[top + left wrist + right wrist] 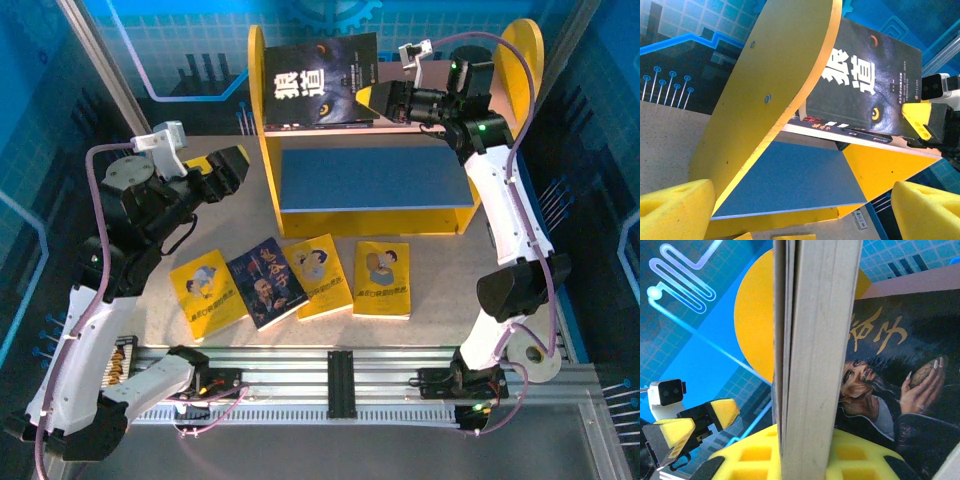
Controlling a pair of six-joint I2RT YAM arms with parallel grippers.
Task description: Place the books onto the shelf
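Note:
The shelf (268, 150) has yellow side panels, a pale upper board and a blue lower board (375, 178). A dark book with a wolf's eyes (320, 80) lies flat over the upper board. My right gripper (368, 98) is shut on its right edge; in the right wrist view the page edge (820, 355) stands between the yellow pads (752, 455). Another dark book (840, 126) lies flat under it. My left gripper (238, 165) hangs open and empty left of the shelf. Three yellow books (207, 293) (318, 275) (383, 278) and a dark one (266, 283) lie on the table in front.
A metal rail (400, 385) with a black bracket (342, 385) runs along the table's near edge, just in front of the row of books. Blue printed walls (190, 40) close in the back and sides. The shelf's left side panel (770, 100) stands close in front of the left wrist camera.

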